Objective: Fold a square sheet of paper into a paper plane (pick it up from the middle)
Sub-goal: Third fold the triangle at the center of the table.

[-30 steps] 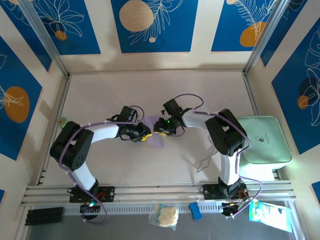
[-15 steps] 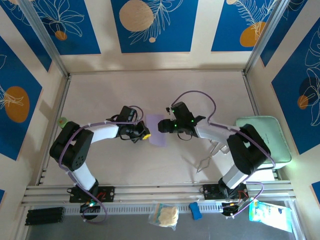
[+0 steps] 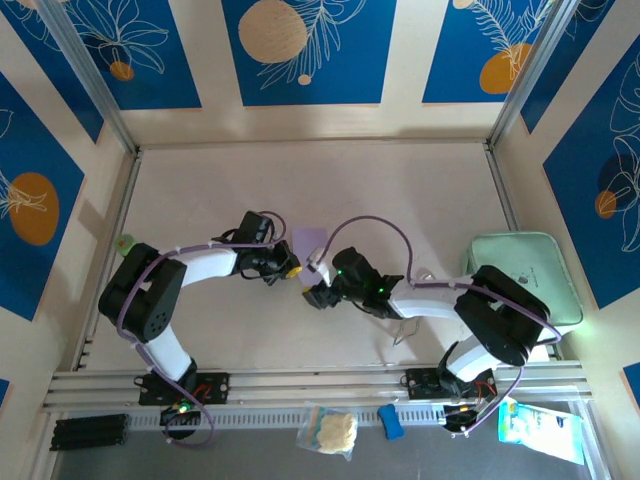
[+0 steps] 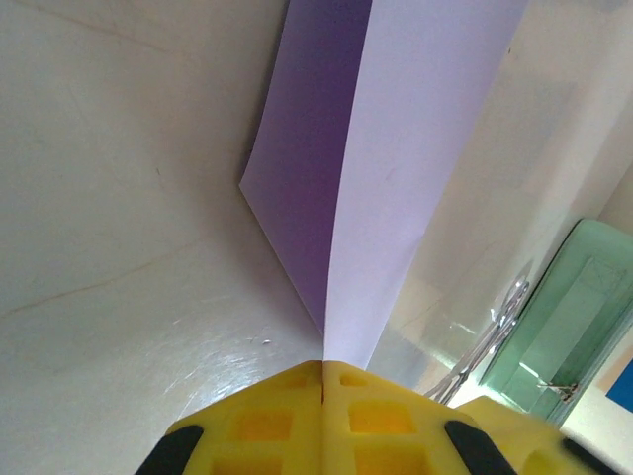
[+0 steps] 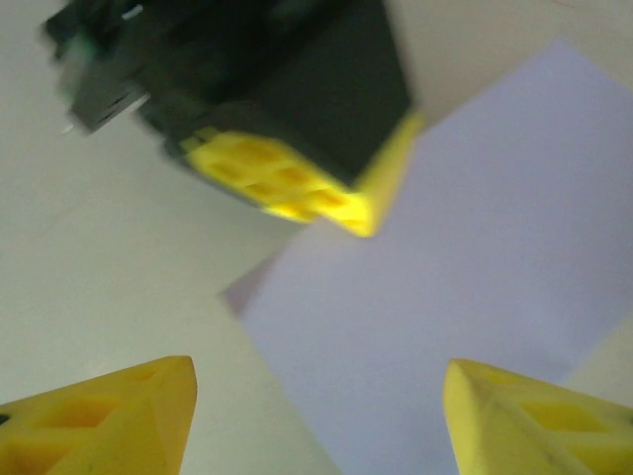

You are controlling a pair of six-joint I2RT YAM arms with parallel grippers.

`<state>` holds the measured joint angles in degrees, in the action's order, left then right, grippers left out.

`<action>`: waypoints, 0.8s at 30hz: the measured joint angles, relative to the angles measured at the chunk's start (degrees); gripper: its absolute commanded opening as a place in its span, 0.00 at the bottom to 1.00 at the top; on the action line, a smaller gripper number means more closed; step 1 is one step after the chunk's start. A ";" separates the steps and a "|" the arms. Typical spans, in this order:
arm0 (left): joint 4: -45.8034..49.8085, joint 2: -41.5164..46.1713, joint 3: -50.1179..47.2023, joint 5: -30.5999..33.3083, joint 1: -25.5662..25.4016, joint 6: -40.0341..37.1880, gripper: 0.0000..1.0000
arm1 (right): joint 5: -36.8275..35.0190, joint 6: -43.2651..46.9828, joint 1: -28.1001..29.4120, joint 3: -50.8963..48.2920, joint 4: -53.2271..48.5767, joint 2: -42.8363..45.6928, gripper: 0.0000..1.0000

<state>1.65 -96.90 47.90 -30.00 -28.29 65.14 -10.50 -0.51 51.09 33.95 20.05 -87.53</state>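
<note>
R gripper (image 3: 312, 296) back off sheet (image 3: 310, 240), jaws wide & empty; L gripper (image 4: 323, 374) tight on it.

square sheet of paper (image 4: 396, 148) | plain lavender, bent along one lengthwise crease | crease end nipped in left claw (image 4: 322, 368), stretching forward from it | just ahead of spread right claw (image 5: 318, 371)

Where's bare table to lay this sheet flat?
Bare: the far half of the table, between back wall and arms, and the near strip between the arm bases. Crowded: the centre, where the shut left gripper holds the square sheet of paper beside the open right gripper, and the right edge by the mint tray.
</note>
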 measured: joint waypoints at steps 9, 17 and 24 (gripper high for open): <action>0.07 0.09 0.00 -0.02 0.00 0.42 0.00 | -5.97 6.29 2.91 2.51 3.52 -8.02 0.63; 0.15 0.09 0.00 0.00 0.00 0.42 0.01 | -10.54 8.07 2.91 3.32 6.21 -8.28 0.46; 0.35 0.09 0.00 0.02 0.00 0.42 0.04 | -10.73 9.27 2.91 2.62 6.75 -8.26 0.30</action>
<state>2.00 -96.82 47.90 -29.98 -28.29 65.56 -21.23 8.75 54.00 36.58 26.81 -95.79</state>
